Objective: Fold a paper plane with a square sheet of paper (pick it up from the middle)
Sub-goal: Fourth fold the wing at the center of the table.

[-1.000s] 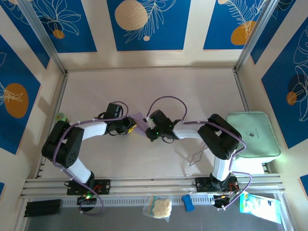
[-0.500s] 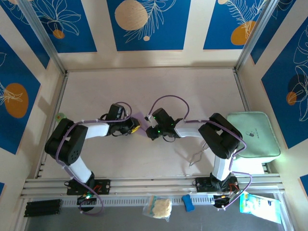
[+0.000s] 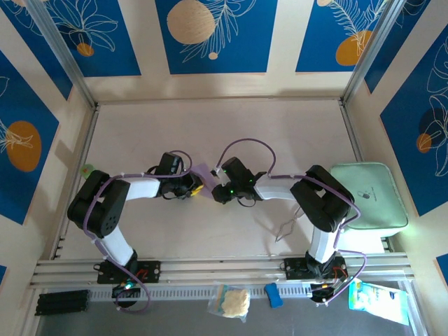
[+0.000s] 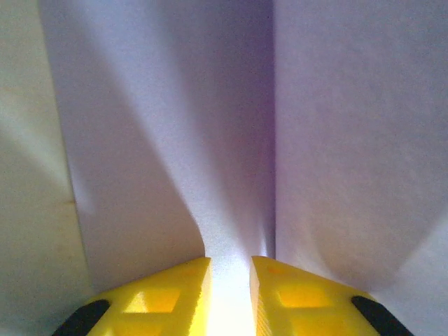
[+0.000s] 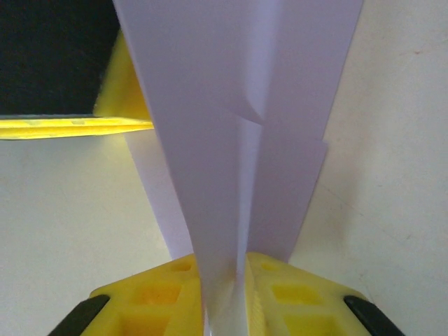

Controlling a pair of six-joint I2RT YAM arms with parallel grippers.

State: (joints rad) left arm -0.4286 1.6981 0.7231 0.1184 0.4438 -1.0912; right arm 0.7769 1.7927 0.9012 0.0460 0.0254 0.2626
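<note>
The lavender sheet of paper (image 3: 203, 172), partly folded with creases, rests between both grippers at the table's middle. In the right wrist view the folded paper (image 5: 224, 140) stands upright, running down into my right gripper (image 5: 224, 301), which is part open around its layers. One yellow finger of the left gripper (image 5: 126, 105) shows beside the paper at the upper left. In the left wrist view the paper (image 4: 175, 126) funnels into the narrow gap of my left gripper (image 4: 231, 294), a vertical crease just to the right. From above, left gripper (image 3: 195, 186) and right gripper (image 3: 216, 190) nearly touch.
A pale mint-green tray (image 3: 367, 196) sits at the right edge beside the right arm. A thin wire shape (image 3: 285, 227) lies near the right arm's base. A small green item (image 3: 87, 169) sits far left. Packets (image 3: 229, 301) lie below the front rail.
The left arm has shifted right, bringing its gripper closer to the right gripper and the paper. The right gripper has barely moved.
</note>
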